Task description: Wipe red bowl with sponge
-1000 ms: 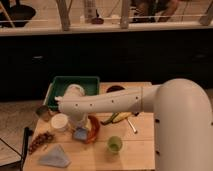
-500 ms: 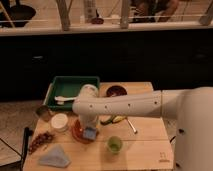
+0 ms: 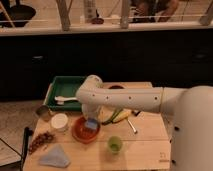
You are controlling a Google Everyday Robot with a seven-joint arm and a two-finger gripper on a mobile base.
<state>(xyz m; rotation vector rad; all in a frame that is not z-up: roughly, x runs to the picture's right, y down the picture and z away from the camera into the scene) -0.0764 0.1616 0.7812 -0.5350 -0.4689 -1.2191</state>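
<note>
Dark cabinets and a railing close off the back of the room, and in front of them stands the wooden bench [image 3: 150,142] I am working over. On it the red bowl [image 3: 84,131] sits left of centre, and the sponge [image 3: 91,125] is held up over its far side. My tool [image 3: 90,119] is at the end of the white arm, right on top of the sponge, gripping the block.

A second ago the arm hung slightly lower and further left, with the bowl half hidden behind it. Half a second ago it had moved to the right, with the sponge already low over the bowl. Now the sponge is above the bowl, so I judge the wiping has begun or is about to.

Around the bowl: the white cup [image 3: 59,121] just to its left, the green cup [image 3: 115,145] to its lower right, a banana [image 3: 116,116] beside it on the right, a folded bluish cloth [image 3: 54,156] near the front edge, and a green tray [image 3: 67,90] behind.
</note>
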